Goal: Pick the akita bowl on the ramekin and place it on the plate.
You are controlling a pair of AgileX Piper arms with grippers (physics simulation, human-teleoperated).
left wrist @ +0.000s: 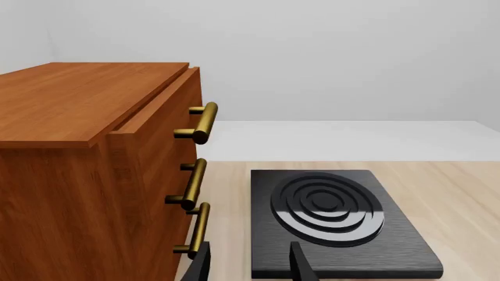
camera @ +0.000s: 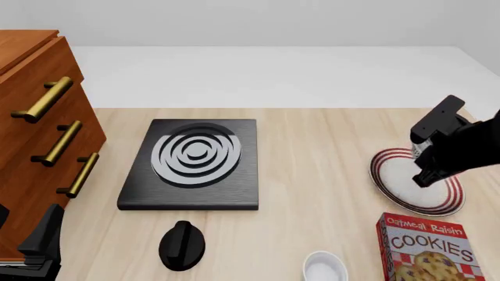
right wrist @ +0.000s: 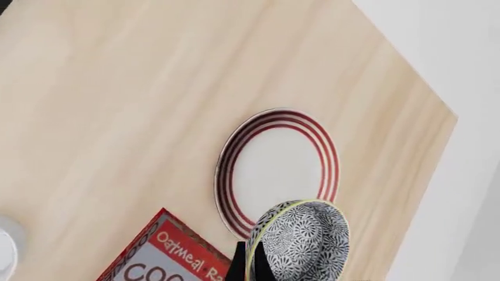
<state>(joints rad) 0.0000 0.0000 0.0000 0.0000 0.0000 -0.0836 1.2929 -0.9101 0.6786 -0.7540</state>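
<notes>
Far left: wooden drawer cabinet [camera: 35, 111] with brass handles. The left gripper [left wrist: 250, 263] is parked low beside it, jaws apart with nothing between them, pointing toward the black stove burner plate [camera: 194, 164]. In front of that, a black knob [camera: 182, 244] lies on the desk [camera: 312, 175].

Near front edge, right of centre: the ramekin [camera: 324, 267], white, nothing on it now. Right of it stands the cookies box [camera: 430, 249], just beside the plate [camera: 390, 181].

The right gripper [right wrist: 254, 260] is above the plate, closed on the rim of the akita bowl [right wrist: 301, 237]. In the wrist view the bowl hangs tilted, its dark patterned outside facing the camera, over the plate's edge on the cookie-box side. In the front view the arm hides the bowl.

Step in hand, by my read: transport done, placement left. To do it well: shift the bowl toward the plate's middle, away from the box, level it so the base faces down, lower until it sits on the white centre, then open. Letting go while tilted risks it rolling off the rim.
</notes>
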